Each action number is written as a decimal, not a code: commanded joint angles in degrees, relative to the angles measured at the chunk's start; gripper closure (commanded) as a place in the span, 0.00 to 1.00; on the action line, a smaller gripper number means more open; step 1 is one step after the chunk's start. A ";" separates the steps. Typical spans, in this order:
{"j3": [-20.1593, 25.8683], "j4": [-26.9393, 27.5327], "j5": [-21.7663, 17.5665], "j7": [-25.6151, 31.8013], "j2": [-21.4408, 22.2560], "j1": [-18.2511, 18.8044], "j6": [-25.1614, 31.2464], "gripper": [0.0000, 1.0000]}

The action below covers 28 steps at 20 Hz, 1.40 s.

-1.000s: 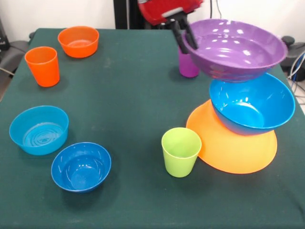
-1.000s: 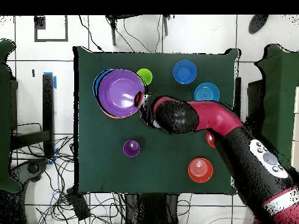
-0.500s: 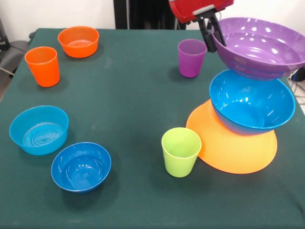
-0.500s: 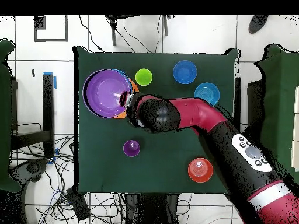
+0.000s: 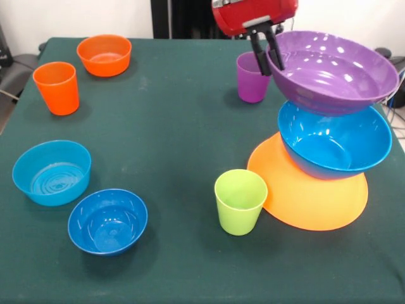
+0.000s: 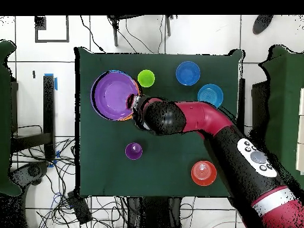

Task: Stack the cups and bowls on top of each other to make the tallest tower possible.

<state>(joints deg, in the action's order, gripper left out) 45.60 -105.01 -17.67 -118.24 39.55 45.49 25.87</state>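
The table (image 5: 158, 120) had a dark green cloth; the floor (image 6: 196, 38) was white tiles, with black cables (image 6: 119, 208) lying around.

Purple bowl (image 5: 333, 71), blue bowl (image 5: 335, 145), orange-yellow bowl (image 5: 310, 193), lime green cup (image 5: 240, 201), dark green table (image 5: 177, 126)

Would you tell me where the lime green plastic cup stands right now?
In the front view, the lime green plastic cup stands upright on the table, just left of the upturned orange-yellow bowl.
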 commanded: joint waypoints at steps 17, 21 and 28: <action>-9.01 8.25 4.46 -6.22 -2.29 -7.63 0.42 1.00; -9.74 8.41 4.54 -5.96 -2.88 -8.30 -0.40 1.00; -10.17 9.31 4.55 -4.79 -4.74 -8.61 -1.60 1.00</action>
<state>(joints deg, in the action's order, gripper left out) 39.41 -99.11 -14.00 -118.24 38.99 38.58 25.87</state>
